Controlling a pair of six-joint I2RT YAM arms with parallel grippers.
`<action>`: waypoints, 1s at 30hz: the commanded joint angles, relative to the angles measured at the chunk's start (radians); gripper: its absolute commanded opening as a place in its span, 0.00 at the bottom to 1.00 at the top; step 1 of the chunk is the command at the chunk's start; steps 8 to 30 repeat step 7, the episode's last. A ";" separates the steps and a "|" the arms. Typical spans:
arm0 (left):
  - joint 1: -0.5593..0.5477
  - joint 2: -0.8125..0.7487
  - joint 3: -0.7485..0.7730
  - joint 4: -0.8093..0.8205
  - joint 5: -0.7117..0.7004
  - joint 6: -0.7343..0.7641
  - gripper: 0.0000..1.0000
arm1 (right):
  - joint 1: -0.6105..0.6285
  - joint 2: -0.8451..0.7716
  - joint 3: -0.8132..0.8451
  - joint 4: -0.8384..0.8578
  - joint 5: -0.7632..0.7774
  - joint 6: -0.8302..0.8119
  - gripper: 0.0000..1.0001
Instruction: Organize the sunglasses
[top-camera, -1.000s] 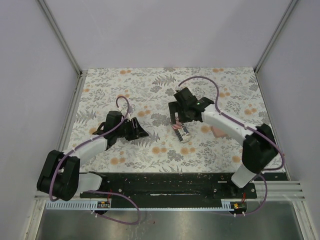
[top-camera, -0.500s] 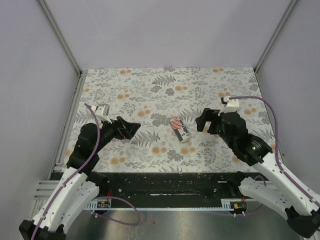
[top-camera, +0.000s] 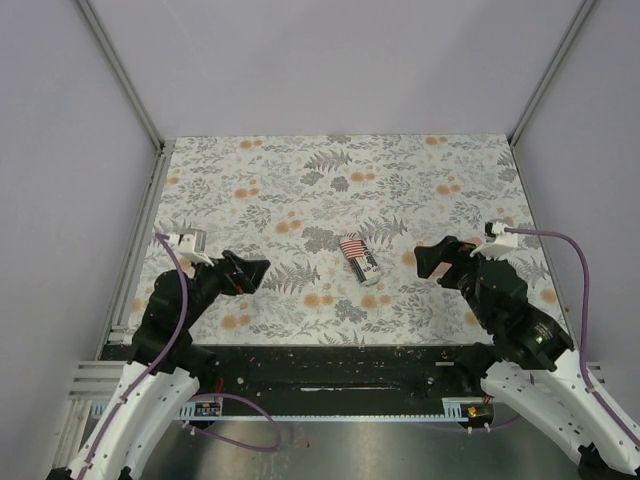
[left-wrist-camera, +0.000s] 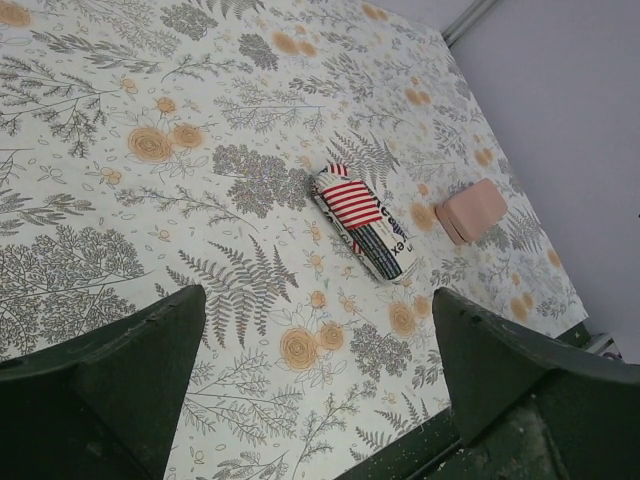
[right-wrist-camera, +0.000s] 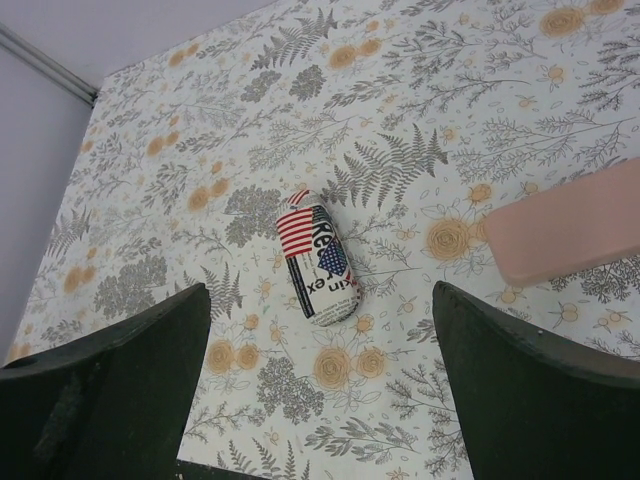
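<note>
No sunglasses show in any view. A closed American-flag-printed case (top-camera: 361, 259) lies near the middle of the floral table; it also appears in the left wrist view (left-wrist-camera: 362, 223) and the right wrist view (right-wrist-camera: 316, 268). A closed pink oblong case (left-wrist-camera: 472, 210) lies to its right (right-wrist-camera: 565, 232). My left gripper (top-camera: 250, 270) hovers open and empty, left of the flag case (left-wrist-camera: 318, 300). My right gripper (top-camera: 432, 262) hovers open and empty on the case's right side (right-wrist-camera: 320, 292), covering the pink case in the top view.
The floral table cover (top-camera: 300, 190) is bounded by metal rails and pale walls on three sides. A black base strip (top-camera: 330, 368) runs along the near edge.
Both arms have moved apart and risen. The left gripper has opened. The right gripper has left the flag case, which lies unmoved.
</note>
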 joint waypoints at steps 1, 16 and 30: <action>-0.001 -0.025 0.000 0.024 -0.020 -0.023 0.99 | -0.002 -0.008 0.025 -0.028 0.046 0.024 0.99; -0.001 -0.041 -0.004 0.022 -0.009 -0.020 0.99 | 0.000 0.015 0.057 -0.048 0.042 -0.001 0.99; -0.001 -0.041 -0.004 0.022 -0.009 -0.020 0.99 | 0.000 0.015 0.057 -0.048 0.042 -0.001 0.99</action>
